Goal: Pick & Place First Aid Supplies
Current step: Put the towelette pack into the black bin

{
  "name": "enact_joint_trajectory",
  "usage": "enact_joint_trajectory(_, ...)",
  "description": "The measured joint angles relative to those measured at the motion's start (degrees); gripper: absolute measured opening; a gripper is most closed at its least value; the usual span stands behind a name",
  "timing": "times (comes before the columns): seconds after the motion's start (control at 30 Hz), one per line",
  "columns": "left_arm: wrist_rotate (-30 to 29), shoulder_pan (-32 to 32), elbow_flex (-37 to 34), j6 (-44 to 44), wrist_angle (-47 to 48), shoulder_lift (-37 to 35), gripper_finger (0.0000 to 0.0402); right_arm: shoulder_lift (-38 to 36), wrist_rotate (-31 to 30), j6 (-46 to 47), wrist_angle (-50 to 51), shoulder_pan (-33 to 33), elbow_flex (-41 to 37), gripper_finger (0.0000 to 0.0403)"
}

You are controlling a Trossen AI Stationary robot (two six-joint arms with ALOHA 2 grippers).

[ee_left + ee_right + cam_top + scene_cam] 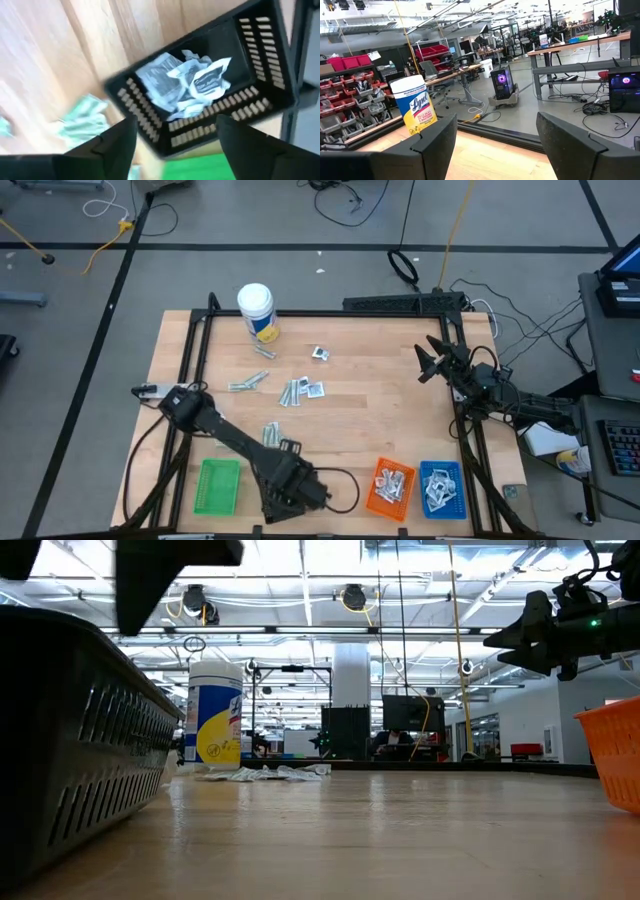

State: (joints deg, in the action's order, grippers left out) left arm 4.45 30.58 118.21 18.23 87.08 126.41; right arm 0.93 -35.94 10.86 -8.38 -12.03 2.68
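Four trays (pixel 218 486), one bottle (pixel 256 310)

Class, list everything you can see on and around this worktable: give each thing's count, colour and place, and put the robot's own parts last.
Loose packets: several, white-blue and pale grey-green, mid-table.
Bottle: one, white with yellow label, far edge of the table.
Green tray: one, near edge, left; contents not clear.
Black tray: one, under the left gripper, holding packets.
Orange tray: one, near edge, holding packets.
Blue tray: one, beside the orange, holding packets.
Table: one, pale wood.
Left gripper: over the black tray, jaws apart.
Right gripper: raised at the right, jaws open, empty.
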Motion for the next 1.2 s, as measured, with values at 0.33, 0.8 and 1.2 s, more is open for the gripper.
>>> enact_joint_trajectory(0.33, -1.62, -10.35, 0.02, -25.02, -0.34, -4.17, 0.0321, 0.02, 0.01, 0.02, 0.00, 0.00, 0.01, 0.0267)
enact_joint_trajectory(0.8, -7.97, -35.22, 0.02, -35.13, -2.03, -4.65, 0.0313, 0.01, 0.02, 0.02, 0.01, 0.00, 0.00, 0.0267)
enact_joint_trajectory(1.2, -11.95, -52.64, 0.02, -41.54, -12.22, -4.65, 0.0314, 0.00, 0.01, 0.02, 0.00, 0.01, 0.00, 0.0267)
